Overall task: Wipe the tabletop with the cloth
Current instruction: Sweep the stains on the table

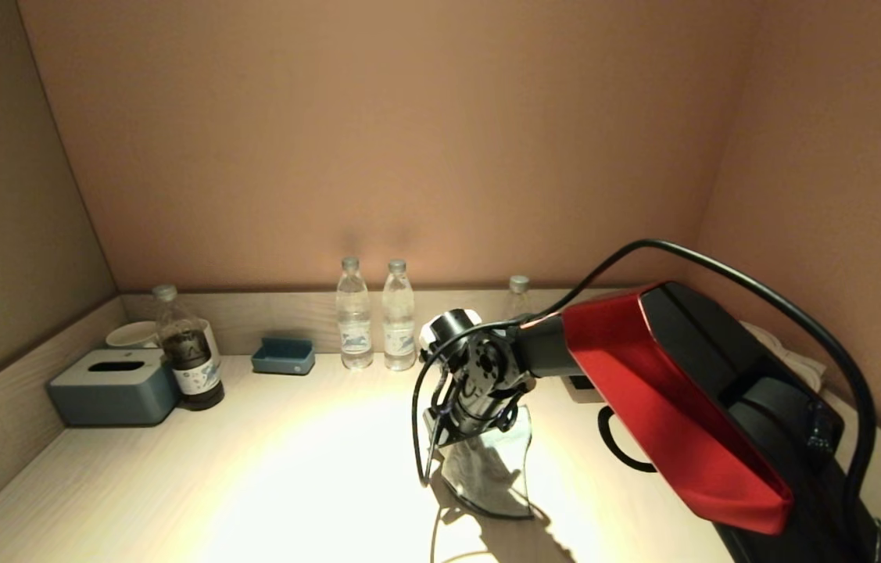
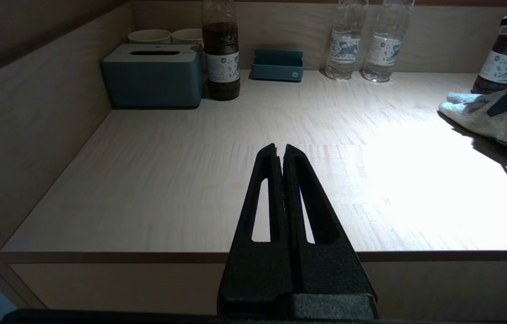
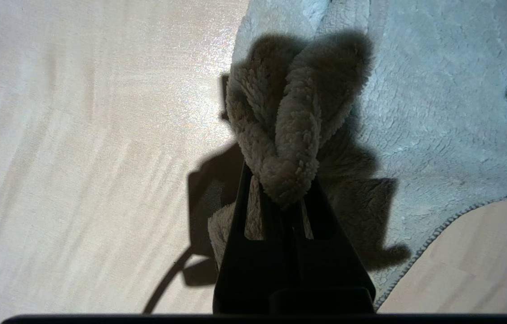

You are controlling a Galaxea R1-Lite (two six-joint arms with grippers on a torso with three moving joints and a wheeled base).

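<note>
right gripper: jaws pinching bunched fluffy grey cloth | cloth spread on pale wood-grain worktop | left gripper: jaws pressed together, at front edge

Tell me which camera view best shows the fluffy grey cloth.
The right wrist view: the fluffy grey cloth takes up about half of it, a bunched fold pinched in the right gripper, the rest spread on the pale wooden tabletop. The head view shows it partly hidden by the gripper. The left wrist view catches only its edge.
</note>
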